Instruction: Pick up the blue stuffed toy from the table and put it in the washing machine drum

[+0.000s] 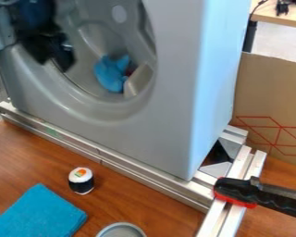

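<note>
- The black gripper [50, 52] is at the upper left, in front of the round opening of a grey front-loading machine [169, 99]; whether it stands wide or narrow, or holds anything, cannot be told.
- A bright blue cloth [111, 74] lies crumpled low inside the machine's drum, to the right of the gripper and apart from it — a small dark red patch shows just beside it.
- The machine stands upright on a frame of silvery metal rails [100, 155], whose left end is near the far left edge of the wooden desk [147, 203].
- On the desk in front of the rails, a sushi-roll-shaped piece [81, 180] stands upright, white above and black below, with orange and green on its top.
- Nearer the desk's left side lies a folded teal cloth [39, 214] — just beside the sushi piece, not touching it.
- A round grey container [120, 225] is toward the desk's near side, partly cut off by the view.
- To the right, a black and red clamp [237, 190] lies across the rails.
- Behind them is a cardboard panel [268, 88] with red lines.
</note>
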Robot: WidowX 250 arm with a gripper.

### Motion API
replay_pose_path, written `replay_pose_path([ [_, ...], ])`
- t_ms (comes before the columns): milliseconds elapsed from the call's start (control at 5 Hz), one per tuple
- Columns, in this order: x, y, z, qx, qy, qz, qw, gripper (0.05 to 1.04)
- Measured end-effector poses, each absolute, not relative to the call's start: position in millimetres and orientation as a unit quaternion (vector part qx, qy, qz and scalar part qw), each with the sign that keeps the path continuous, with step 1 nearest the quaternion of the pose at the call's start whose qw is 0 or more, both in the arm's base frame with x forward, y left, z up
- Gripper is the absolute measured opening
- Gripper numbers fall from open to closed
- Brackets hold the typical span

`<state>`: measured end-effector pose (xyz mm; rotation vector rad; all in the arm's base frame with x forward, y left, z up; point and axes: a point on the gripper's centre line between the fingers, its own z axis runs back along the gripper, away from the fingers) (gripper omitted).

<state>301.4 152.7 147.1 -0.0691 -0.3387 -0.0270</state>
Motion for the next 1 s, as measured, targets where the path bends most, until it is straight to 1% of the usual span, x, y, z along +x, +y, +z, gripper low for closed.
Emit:
replay_pose_path([
  [200, 255.8, 159.2, 161.6, -0.015, -0.116, -0.034, 0.993, 1.001],
  [400, 208.5, 157.3, 155.2, 0.012, -0.057, -0.058, 0.997, 1.001],
  [600, 169.5, 154.4, 136.0, 0.033, -0.027, -0.084, 0.996, 1.001],
  [800, 139.7, 142.7, 120.7, 0.045, 0.006, -0.092, 0.995, 1.001],
  [1000, 124.4, 119.5, 116.1, 0.016, -0.008, -0.078, 0.997, 1.001],
])
